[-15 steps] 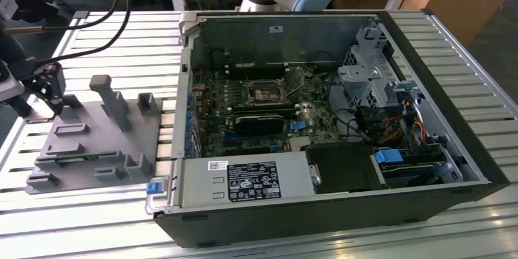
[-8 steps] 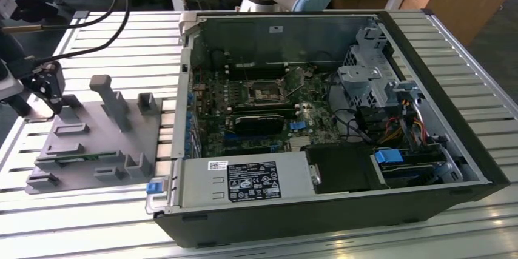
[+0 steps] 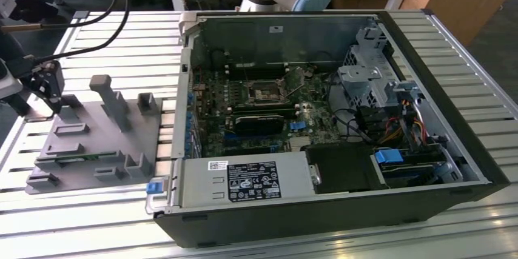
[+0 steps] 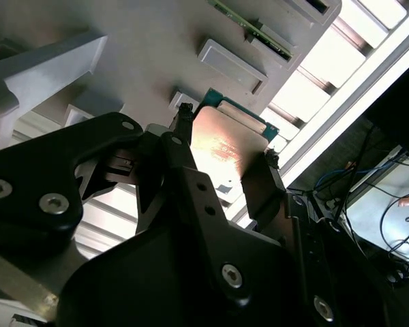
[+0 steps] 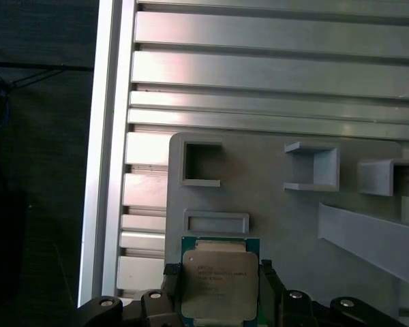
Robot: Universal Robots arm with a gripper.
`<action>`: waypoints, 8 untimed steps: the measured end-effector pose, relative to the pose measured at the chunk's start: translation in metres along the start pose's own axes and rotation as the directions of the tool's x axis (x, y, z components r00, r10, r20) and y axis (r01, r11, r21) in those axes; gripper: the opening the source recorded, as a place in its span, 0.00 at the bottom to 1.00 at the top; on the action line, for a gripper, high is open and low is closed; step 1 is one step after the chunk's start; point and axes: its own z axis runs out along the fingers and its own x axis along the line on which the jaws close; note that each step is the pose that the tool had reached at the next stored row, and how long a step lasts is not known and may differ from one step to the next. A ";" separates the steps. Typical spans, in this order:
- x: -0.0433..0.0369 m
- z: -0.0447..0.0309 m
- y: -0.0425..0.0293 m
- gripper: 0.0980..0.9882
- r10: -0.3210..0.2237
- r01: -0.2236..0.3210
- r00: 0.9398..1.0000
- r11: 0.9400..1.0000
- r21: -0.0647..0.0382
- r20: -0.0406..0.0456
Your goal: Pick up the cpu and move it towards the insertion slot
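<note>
While the gripper (image 5: pixel 218 271) sits over the grey fixture (image 5: pixel 293 225), its fingers (image 5: pixel 170 289) are closed against two opposite edges of the cpu (image 5: pixel 219 285). Chip: flat square, silvery lid, green board edge showing. Can't tell if it's clear of the fixture. Insertion slot (image 3: pixel 265 93) is well apart, inside the open computer case (image 3: pixel 453 119).

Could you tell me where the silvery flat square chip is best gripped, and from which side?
Take the silvery flat square chip by two opposite thin edges, approaching square to its top face: flat and thin, only its edges offer purchase. The gripper has its fingers clamped that way.
</note>
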 end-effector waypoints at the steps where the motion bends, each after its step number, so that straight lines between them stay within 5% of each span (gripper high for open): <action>1: 0.0000 -0.0002 0.0000 0.50 0.000 0.000 1.000 1.000 0.000 0.000; 8: 0.0000 -0.0022 0.0001 0.50 0.000 0.000 1.000 1.000 0.000 0.000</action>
